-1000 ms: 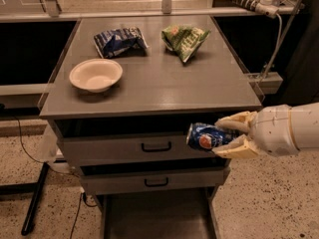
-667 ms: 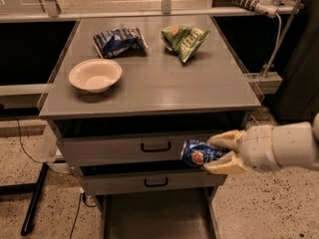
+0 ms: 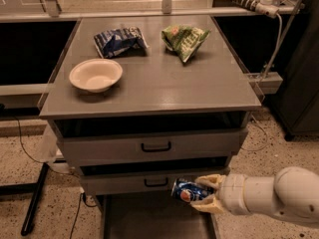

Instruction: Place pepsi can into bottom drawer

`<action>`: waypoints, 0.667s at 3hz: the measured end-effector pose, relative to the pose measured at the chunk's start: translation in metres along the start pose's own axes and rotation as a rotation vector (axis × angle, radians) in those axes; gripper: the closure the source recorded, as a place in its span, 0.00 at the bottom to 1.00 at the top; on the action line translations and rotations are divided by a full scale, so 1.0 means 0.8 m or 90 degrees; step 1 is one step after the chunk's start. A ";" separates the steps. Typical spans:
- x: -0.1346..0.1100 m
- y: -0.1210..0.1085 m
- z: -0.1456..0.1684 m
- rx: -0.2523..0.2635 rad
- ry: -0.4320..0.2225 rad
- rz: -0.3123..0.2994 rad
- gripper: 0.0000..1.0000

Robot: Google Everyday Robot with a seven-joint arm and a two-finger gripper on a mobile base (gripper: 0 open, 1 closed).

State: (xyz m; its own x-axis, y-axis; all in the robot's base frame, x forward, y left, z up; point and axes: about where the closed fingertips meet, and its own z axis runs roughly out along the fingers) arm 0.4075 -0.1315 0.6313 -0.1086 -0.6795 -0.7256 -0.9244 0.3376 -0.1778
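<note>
The pepsi can (image 3: pixel 187 191) is dark blue with a round logo and lies on its side in my gripper (image 3: pixel 205 193), whose tan fingers are shut on it from the right. The can hangs just in front of the lower handled drawer, above the back right part of the bottom drawer (image 3: pixel 149 222). The bottom drawer is pulled out, a wide grey tray low at the frame's bottom edge. My white arm (image 3: pixel 271 195) comes in from the lower right.
On the cabinet top (image 3: pixel 149 91) are a white bowl (image 3: pixel 95 75), a blue-and-white chip bag (image 3: pixel 118 41) and a green chip bag (image 3: pixel 183 39). Two grey drawers with black handles (image 3: pixel 155 147) are shut. A black stand leg (image 3: pixel 35 195) is at the lower left.
My gripper has carried the can down and to the left, from beside the upper handled drawer to in front of the lower one, just over the open bottom drawer.
</note>
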 end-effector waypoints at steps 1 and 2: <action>0.050 0.009 0.054 0.018 -0.005 0.009 1.00; 0.109 0.010 0.114 0.013 0.002 0.043 1.00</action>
State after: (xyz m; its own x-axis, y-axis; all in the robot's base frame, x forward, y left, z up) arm 0.4240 -0.1286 0.5064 -0.1709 -0.6565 -0.7347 -0.9070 0.3961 -0.1429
